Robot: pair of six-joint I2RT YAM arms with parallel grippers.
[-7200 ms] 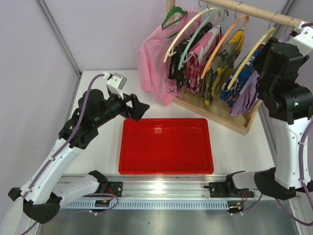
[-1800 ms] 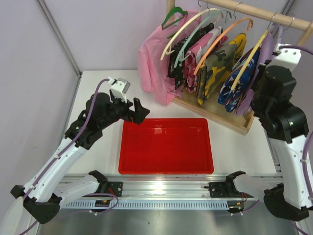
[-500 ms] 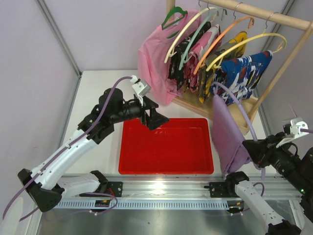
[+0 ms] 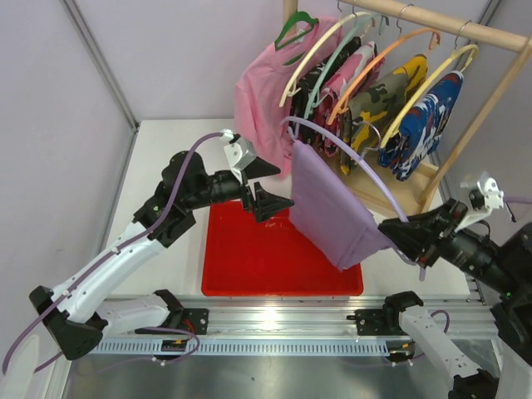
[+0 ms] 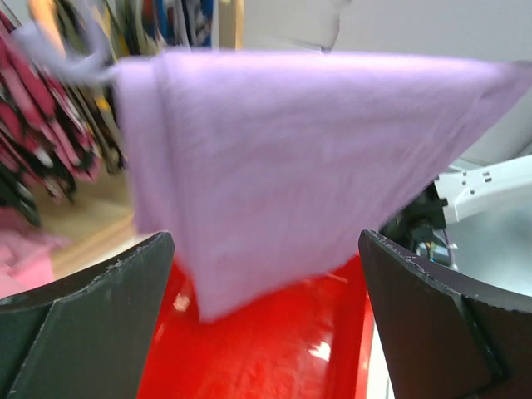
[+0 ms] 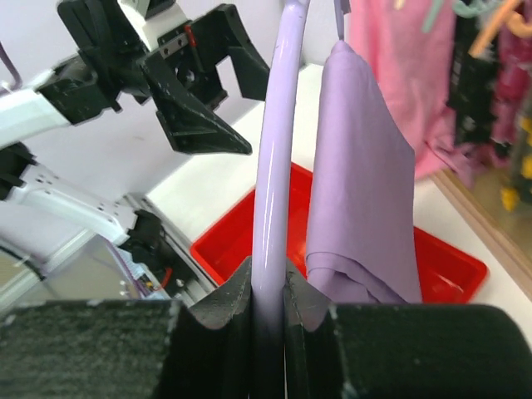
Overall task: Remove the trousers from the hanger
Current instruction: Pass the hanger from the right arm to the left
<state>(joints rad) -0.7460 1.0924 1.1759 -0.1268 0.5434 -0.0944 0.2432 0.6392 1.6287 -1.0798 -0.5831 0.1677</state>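
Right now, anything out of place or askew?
Only the lavender hanger: off the rail, clamped near one end by the right end effector, held over the red tray with the lavender trousers draped on it. Nothing spilled or damaged.

Held stock: trousers (image 4: 328, 204), plain pale lavender; hanger (image 6: 274, 166), matching lavender. tray (image 4: 241, 266), glossy red. shirt (image 4: 253, 100), pink. patterned garment (image 4: 424, 112), blue, red and white blotches. camouflage garment (image 4: 378, 101), olive, yellow, black. My left pincer (image 4: 273, 188) and right pincer (image 6: 268, 287), black.
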